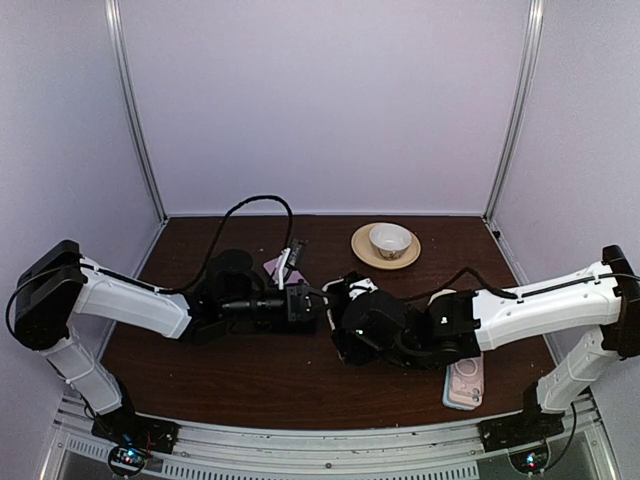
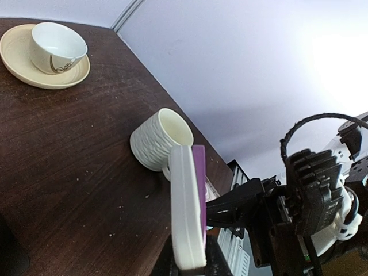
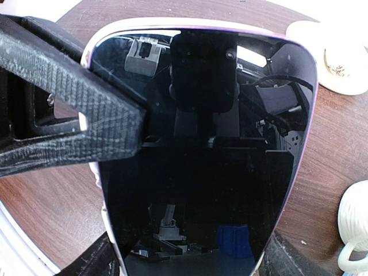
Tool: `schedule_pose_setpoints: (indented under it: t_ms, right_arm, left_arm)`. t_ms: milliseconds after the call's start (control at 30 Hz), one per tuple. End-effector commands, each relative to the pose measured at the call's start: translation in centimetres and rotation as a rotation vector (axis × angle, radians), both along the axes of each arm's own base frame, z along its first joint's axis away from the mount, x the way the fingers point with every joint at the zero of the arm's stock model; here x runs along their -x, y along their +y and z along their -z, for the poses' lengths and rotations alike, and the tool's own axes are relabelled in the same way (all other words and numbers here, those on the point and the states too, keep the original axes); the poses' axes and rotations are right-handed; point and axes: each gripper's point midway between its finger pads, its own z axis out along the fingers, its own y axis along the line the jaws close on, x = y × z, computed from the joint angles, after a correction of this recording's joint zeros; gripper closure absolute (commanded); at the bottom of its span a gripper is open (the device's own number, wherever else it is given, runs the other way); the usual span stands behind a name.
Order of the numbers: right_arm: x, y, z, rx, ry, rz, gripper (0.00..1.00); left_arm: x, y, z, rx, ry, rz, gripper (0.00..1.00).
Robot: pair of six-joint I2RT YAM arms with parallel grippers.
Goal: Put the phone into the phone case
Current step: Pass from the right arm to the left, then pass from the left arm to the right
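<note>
The phone (image 3: 201, 172) has a black screen and a purple rim and fills the right wrist view. In the left wrist view the phone (image 2: 199, 178) is edge-on against the white phone case (image 2: 184, 213). My left gripper (image 2: 192, 270) is shut on the case's lower end, with the phone in the same grip. One of its fingers (image 3: 75, 109) lies across the screen's corner. My right gripper (image 3: 190, 261) faces the screen, its fingers tight against the phone's two long sides. Both grippers, left (image 1: 300, 300) and right (image 1: 342, 300), meet at the table's middle.
A cup on a saucer (image 1: 385, 243) stands at the back; it also shows in the left wrist view (image 2: 52, 49). A white ribbed mug (image 2: 158, 138) stands upright just behind the phone. A pink phone-shaped item (image 1: 465, 382) lies under the right arm.
</note>
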Motion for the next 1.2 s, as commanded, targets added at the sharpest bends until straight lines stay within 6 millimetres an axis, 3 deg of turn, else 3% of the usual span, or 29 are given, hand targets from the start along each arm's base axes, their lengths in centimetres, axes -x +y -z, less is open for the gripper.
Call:
schedule_pose_setpoints:
  t_ms: [0,67,133,200,267,433,600,667,767,833,1067,1167]
  right_arm:
    - [-0.5,0.3,-4.1,-0.099,-0.077,0.007,0.67]
    - [-0.2,0.2,-4.2,-0.1,-0.078,-0.007,0.52]
    - [0.2,0.0,-4.3,-0.096,-0.076,-0.046,0.26]
    - [0.7,-0.8,-4.3,-0.076,-0.079,-0.081,0.07]
    - [1.6,-1.7,-4.5,-0.065,-0.081,-0.145,0.01]
    - [5.6,-2.6,-6.1,-0.166,-0.076,-0.423,0.01]
    - [8.5,-3.3,-10.6,-0.334,-0.153,-0.607,0.01]
    - [9.2,-3.5,-12.4,-0.389,-0.19,-0.65,0.06]
    - [9.4,-3.3,-14.1,-0.451,-0.236,-0.665,0.22]
    - [9.3,-2.7,-14.3,-0.457,-0.241,-0.671,0.29]
    - [10.8,0.5,-13.9,-0.443,-0.16,-0.798,0.28]
    - [10.8,1.1,-13.4,-0.425,-0.135,-0.802,0.45]
  left_arm:
    - [0.5,-0.1,-0.1,-0.016,-0.059,0.041,1.0]
    - [0.6,0.0,-0.1,-0.041,-0.101,0.051,1.0]
    - [0.9,0.1,0.0,-0.083,-0.164,0.073,1.0]
    - [1.3,0.4,0.2,-0.134,-0.233,0.103,1.0]
    - [2.0,0.8,-0.3,-0.152,-0.296,0.139,1.0]
    - [4.8,1.0,-3.6,-0.054,-0.41,0.264,1.0]
    - [9.6,0.8,-7.2,0.047,-0.512,0.448,1.0]
    - [11.3,1.1,-8.4,0.084,-0.57,0.492,1.0]
    - [13.2,1.5,-10.0,0.11,-0.652,0.522,1.0]
    - [13.7,1.5,-10.6,0.112,-0.677,0.524,1.0]
    - [13.8,1.6,-11.8,0.121,-0.699,0.5,1.0]
    - [13.9,1.6,-11.8,0.116,-0.699,0.504,1.0]
